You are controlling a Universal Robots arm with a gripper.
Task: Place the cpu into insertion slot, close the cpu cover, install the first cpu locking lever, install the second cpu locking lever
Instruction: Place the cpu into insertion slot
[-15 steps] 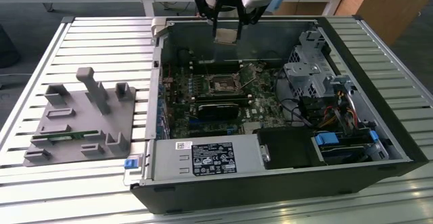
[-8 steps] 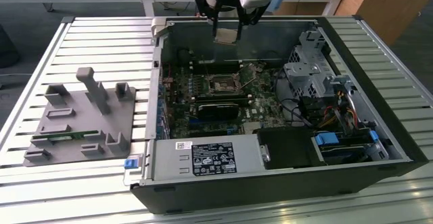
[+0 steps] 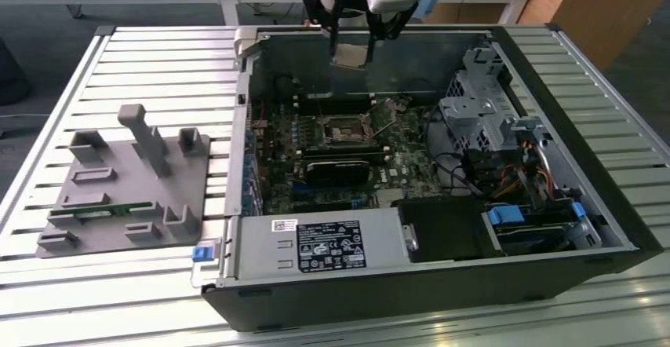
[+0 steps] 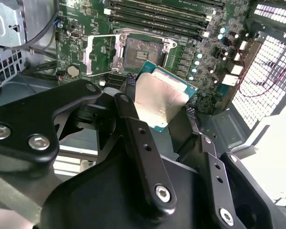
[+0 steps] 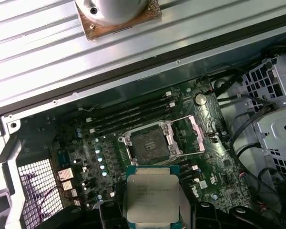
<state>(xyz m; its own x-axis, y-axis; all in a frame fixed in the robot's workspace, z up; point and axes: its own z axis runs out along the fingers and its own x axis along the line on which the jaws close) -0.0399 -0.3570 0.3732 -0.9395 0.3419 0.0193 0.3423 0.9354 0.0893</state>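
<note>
My gripper (image 3: 351, 51) hangs high over the far side of the open computer case (image 3: 597, 206), shut on the cpu (image 3: 349, 56). In both wrist views the black fingers (image 4: 127, 100) clamp two opposite edges of the cpu (image 4: 162, 98) (image 5: 152, 198), a flat square chip with a silvery top and green rim. Below it on the green board lies the insertion slot (image 5: 145, 143) (image 4: 138, 52) (image 3: 344, 131), its dark pin grid bare. The cpu cover (image 5: 198, 133) (image 4: 102, 55) stands swung open beside the slot. A thin lever (image 5: 181, 153) juts out next to it.
Long black memory slots (image 5: 128, 114) run beside the slot. A black graphics card (image 3: 340, 170), a labelled power supply (image 3: 319, 245) and a metal drive cage (image 3: 482, 119) with cables fill the case. A grey fixture (image 3: 125, 182) sits on the slatted table at the exterior view's left.
</note>
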